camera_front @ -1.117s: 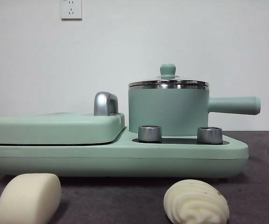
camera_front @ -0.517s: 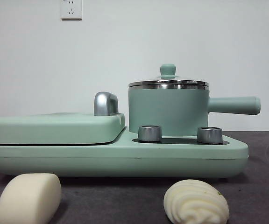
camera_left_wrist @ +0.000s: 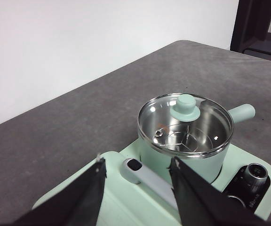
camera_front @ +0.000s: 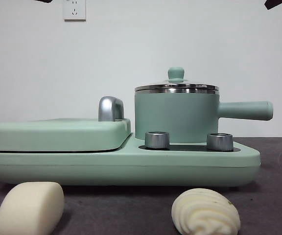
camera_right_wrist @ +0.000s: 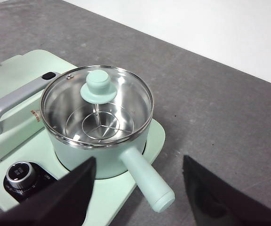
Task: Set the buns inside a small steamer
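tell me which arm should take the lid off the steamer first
Right, probably. The right gripper hangs open above the steamer, with the lid knob nearer than it is to the left gripper, which hangs over the grill plate.

Grey table (camera_front: 278,196) carries green cooker base (camera_front: 121,169) and, seemingly loose, two buns (camera_front: 29,208).

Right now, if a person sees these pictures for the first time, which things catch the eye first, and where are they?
The mint-green small steamer stands out first: it sits on the right half of the green cooker base, its glass lid closed and its side handle pointing right. In front of the base on the dark table lie two white buns, the smooth bun at left and the swirled bun at right.
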Controlling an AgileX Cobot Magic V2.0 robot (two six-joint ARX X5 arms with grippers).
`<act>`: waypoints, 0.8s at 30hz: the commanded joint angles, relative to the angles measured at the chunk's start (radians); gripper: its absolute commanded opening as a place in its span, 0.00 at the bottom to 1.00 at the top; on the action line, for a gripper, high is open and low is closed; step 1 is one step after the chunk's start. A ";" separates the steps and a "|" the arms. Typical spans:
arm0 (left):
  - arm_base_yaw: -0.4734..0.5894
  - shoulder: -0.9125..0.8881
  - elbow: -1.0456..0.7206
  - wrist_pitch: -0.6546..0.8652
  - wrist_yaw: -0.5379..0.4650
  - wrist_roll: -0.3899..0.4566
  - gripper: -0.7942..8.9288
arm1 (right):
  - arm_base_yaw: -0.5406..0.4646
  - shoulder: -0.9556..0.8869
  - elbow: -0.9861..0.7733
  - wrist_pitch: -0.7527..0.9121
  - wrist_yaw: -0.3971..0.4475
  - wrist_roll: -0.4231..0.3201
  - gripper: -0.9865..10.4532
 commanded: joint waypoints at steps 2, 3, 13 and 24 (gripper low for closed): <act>-0.016 0.014 0.019 0.015 0.003 0.010 0.31 | 0.005 0.004 0.014 0.008 0.000 0.014 0.37; -0.023 0.019 0.019 0.017 0.003 0.009 0.31 | 0.005 0.004 0.014 0.008 0.000 0.014 0.37; -0.175 0.235 0.020 0.214 -0.005 -0.062 0.31 | 0.005 0.004 0.014 0.009 0.000 0.018 0.37; -0.303 0.521 0.147 0.433 -0.089 -0.072 0.35 | 0.004 0.005 0.014 0.009 0.000 0.018 0.37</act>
